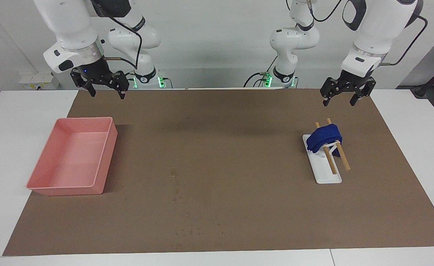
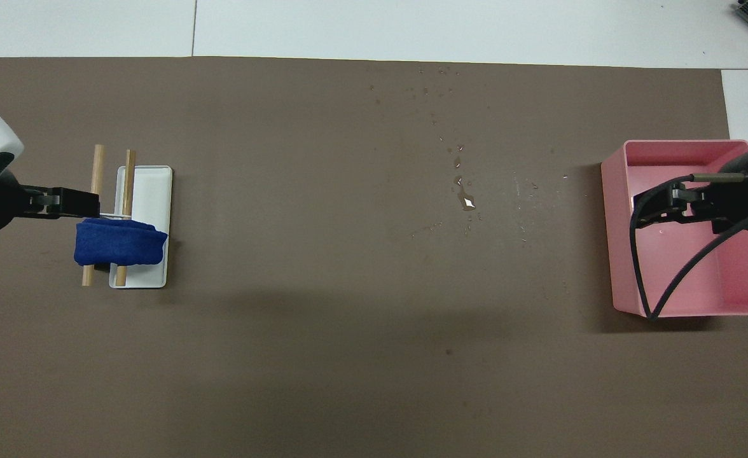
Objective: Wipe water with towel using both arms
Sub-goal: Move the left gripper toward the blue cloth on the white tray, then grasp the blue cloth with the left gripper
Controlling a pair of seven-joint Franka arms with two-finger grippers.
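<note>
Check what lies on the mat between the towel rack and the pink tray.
Only scattered water droplets on the brown mat between the towel and the pink tray; clearest in the overhead view.
</note>
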